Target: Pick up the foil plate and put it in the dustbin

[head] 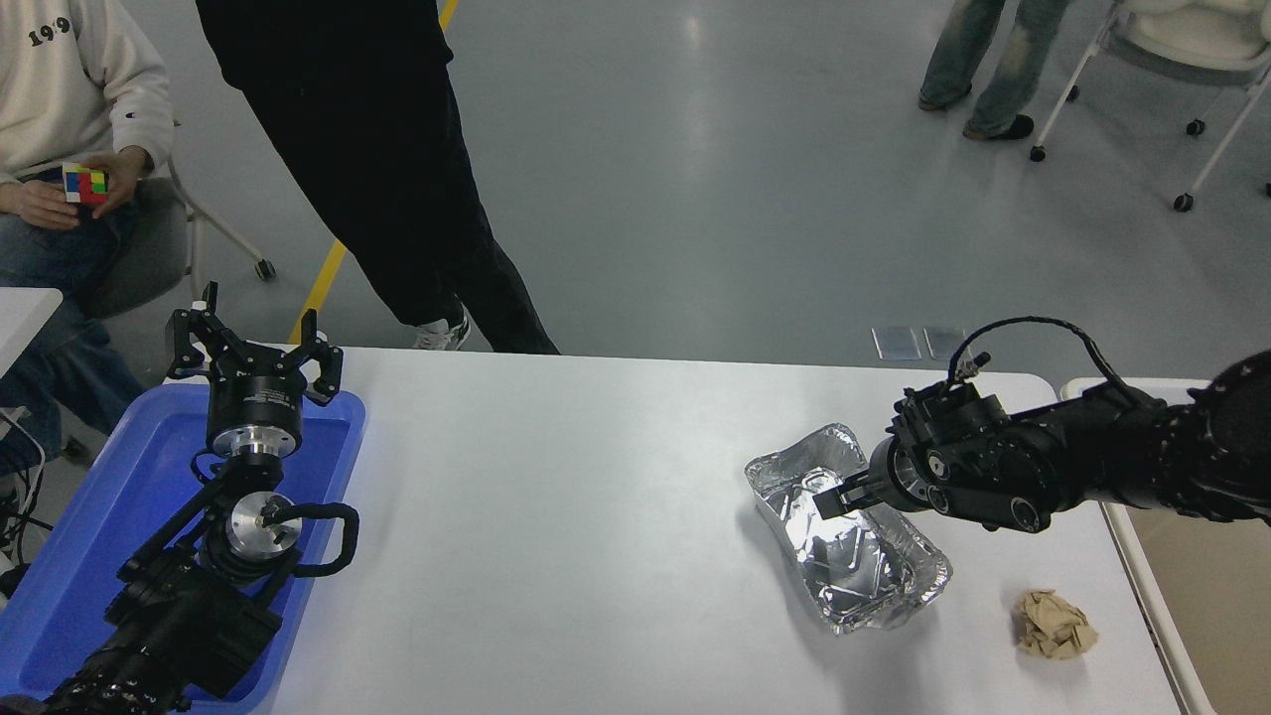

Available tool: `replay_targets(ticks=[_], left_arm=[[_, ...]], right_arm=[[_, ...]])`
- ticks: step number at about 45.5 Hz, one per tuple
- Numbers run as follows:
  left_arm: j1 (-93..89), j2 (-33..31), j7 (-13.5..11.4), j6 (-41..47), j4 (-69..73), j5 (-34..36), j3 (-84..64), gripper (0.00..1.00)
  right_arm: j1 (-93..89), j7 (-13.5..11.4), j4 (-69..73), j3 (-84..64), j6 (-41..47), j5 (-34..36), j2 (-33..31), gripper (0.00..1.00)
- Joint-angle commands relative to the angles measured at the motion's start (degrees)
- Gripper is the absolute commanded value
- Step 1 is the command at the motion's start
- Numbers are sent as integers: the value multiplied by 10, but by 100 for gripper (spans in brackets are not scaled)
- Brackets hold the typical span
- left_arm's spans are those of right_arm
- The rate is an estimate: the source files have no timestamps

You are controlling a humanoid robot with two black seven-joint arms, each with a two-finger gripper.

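Observation:
The foil plate [847, 541] is a shiny, crinkled silver tray lying on the white table [556, 516] at the right of centre. My right gripper [837, 498] comes in from the right edge, reaches over the plate's right rim and its tip sits inside the plate's far half. Whether it grips the foil does not show. The dustbin [1140, 586] is at the right edge of the picture beside the table, with a pale rim and a tan inside, partly hidden by my right arm. My left gripper [253, 343] is parked at the lower left, open and empty.
A blue plastic tray [99, 516] lies under my left arm. A crumpled brown paper wad [1055, 624] lies on the table between the plate and the dustbin. A person in black stands at the far edge; another sits at the far left holding a coloured cube.

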Motion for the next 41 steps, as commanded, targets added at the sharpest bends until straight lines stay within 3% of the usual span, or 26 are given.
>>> replay_targets(ticks=[1, 6, 9, 13, 26, 31, 41], left_arm=[[0, 0, 0, 0, 0, 0, 0, 99], [0, 0, 0, 0, 0, 0, 0, 99], [0, 0, 0, 0, 0, 0, 0, 99], [0, 0, 1, 0, 0, 0, 0, 99], [0, 0, 0, 0, 0, 0, 0, 99], [0, 0, 0, 0, 0, 0, 0, 99], [0, 0, 1, 0, 0, 0, 0, 99]], right_arm=[[-23, 9, -18, -1, -10, -6, 2, 81], [-26, 9, -18, 0, -14, -6, 2, 75], [-28, 12, -19, 0, -18, -6, 2, 56], [-29, 13, -19, 0, -21, -6, 2, 42], [-28, 13, -19, -1, -22, -6, 2, 25], [-26, 13, -19, -1, -22, -6, 0, 0], [-23, 13, -18, -1, -21, -6, 0, 0]])
